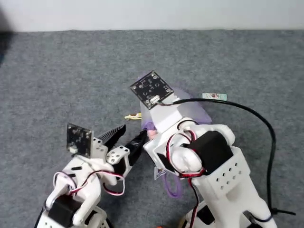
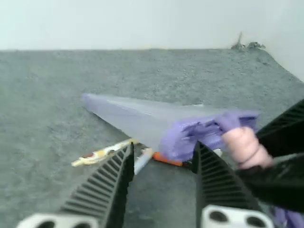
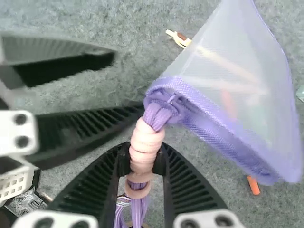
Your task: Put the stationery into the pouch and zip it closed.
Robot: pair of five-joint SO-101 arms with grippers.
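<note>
The purple mesh pouch (image 1: 192, 111) lies on the grey carpet with its near corner lifted. My right gripper (image 3: 142, 149) is shut on the pink bead (image 3: 142, 142) of the pouch's zip cord. My left gripper (image 2: 164, 148) is open, and the corner of the pouch (image 2: 190, 135) sits just ahead of its fingertips (image 2: 124, 164). A yellow pen (image 2: 102, 154), a white pen (image 2: 142, 161) and an orange pen (image 2: 166, 160) lie on the carpet at the pouch's edge. I cannot tell whether the pen shapes seen through the mesh (image 3: 237, 90) are inside or beneath it.
A small flat label-like item (image 1: 213, 96) lies beyond the pouch. A black cable (image 1: 261, 123) runs along the right arm's side. The purple cord loop (image 1: 173, 186) hangs below the right gripper. Grey carpet (image 1: 71, 71) stretches to the left and back, up to a white wall.
</note>
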